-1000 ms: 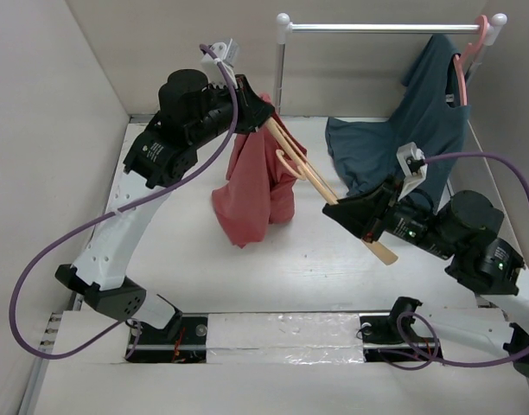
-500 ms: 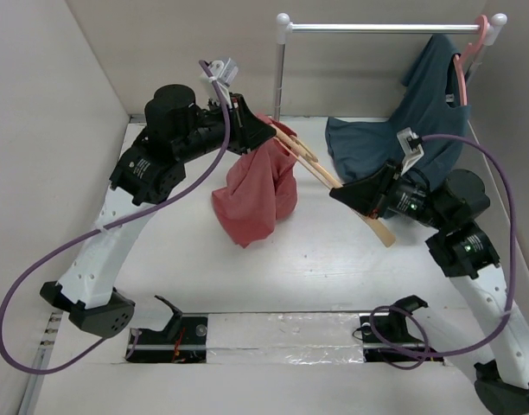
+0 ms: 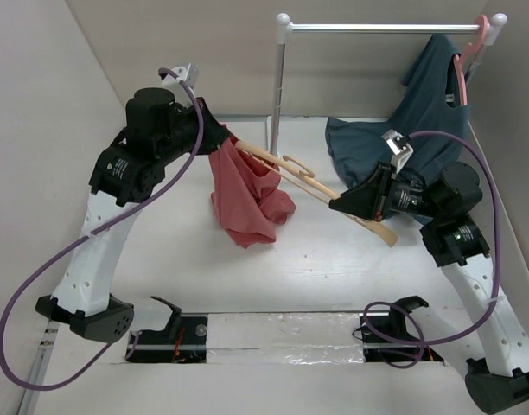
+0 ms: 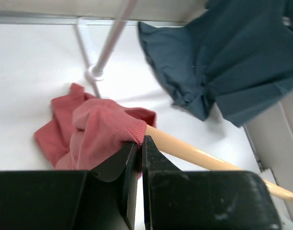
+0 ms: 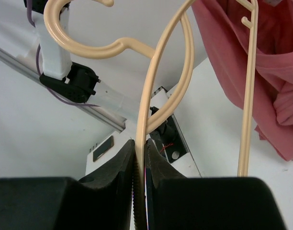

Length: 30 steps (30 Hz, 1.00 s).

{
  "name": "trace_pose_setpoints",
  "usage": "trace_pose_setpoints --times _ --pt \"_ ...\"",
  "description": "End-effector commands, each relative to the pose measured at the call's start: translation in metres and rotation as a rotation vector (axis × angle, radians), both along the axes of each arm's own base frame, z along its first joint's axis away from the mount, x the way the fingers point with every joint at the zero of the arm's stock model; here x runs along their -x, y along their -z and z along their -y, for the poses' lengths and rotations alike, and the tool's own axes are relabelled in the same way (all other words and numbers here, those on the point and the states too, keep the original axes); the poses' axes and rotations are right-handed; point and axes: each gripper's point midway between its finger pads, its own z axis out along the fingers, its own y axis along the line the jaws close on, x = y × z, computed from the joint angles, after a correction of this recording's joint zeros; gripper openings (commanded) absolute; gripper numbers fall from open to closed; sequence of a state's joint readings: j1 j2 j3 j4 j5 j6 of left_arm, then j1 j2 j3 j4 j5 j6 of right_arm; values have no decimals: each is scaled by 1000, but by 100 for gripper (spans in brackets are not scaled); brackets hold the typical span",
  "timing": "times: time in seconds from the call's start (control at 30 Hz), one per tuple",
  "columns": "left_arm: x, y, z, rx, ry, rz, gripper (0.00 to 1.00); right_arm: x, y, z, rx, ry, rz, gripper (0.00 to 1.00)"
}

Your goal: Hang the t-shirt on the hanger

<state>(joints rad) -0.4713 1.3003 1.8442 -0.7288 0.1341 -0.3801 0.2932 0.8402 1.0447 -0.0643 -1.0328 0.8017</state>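
Hanger and shirt are both up off the table [image 3: 316, 268] as we look in from above. Our left gripper [image 3: 219, 143] sits high at the back left, and the red t-shirt [image 3: 247, 194] hangs from it in a bunched fold, its lower edge close to the tabletop. Running slantwise from there toward the right is the wooden hanger [image 3: 309, 183], its far tip buried in the red cloth and its near arm held by our right gripper [image 3: 338, 204].

On the left wrist camera, the left gripper [image 4: 139, 141] has its jaws pressed nearly together with a roll of red t-shirt [image 4: 98, 129] caught at the tips. The tan arm of the wooden hanger [image 4: 204, 155] comes out of the cloth right beside them.

From the right wrist camera, the right gripper [image 5: 140, 146] is pinched tight on a thin curved bar of the wooden hanger [image 5: 185, 62], hook up and to the left, with the red t-shirt [image 5: 261, 62] draped at the far end.

Behind all this, a dark blue t-shirt [image 3: 394, 138] hangs from a pink hanger [image 3: 465, 60] on the white rail [image 3: 377, 28], its lower part spread on the table.
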Motion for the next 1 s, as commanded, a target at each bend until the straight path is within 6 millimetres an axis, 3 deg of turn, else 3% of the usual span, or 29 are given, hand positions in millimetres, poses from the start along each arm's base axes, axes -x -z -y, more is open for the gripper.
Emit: trace_pose_setpoints --times 0.0,0.03,0.1,0.17,0.2,0.23,0.3,0.33,0.43,0.5,0.57,0.6,0.63,0.77,0.97 --pt "-14 -15 -13 10 -90 48 0 3 -8 8 -22 23 11 0" --pt "-25 -11 -1 8 -58 31 0 0 -9 8 -25 46 9 0" --pt "-42 -22 21 28 19 47 0 1 -11 12 -31 70 2 0" --pt "-45 -30 46 49 119 45 0 1 -11 15 -35 101 -7 0" --pt "-34 -55 65 62 182 112 0 7 -17 22 -45 135 21 0" --pt "-44 -41 88 42 228 81 0 8 -19 25 -51 164 27 0" --pt "-28 -48 123 66 345 100 0 17 -29 32 -38 216 47 0" --pt "-29 -40 139 58 390 93 0 19 -30 34 -35 229 45 0" --pt "-6 -30 160 28 512 90 0 32 -27 36 -21 222 14 0" --pt "1 -10 158 -31 510 60 0 34 -22 35 -19 208 -9 0" --pt "12 -9 136 -65 462 64 0 28 -12 33 -19 202 -30 0" --pt "13 12 131 -94 446 15 0 24 -9 32 -26 199 -45 0" --pt "20 -2 115 -75 418 52 0 19 -3 30 -32 192 -65 0" --pt "16 -12 80 -21 264 64 0 2 -13 32 -52 257 -28 0" --pt "11 -35 66 74 142 101 0 -5 -16 40 -54 347 5 0"
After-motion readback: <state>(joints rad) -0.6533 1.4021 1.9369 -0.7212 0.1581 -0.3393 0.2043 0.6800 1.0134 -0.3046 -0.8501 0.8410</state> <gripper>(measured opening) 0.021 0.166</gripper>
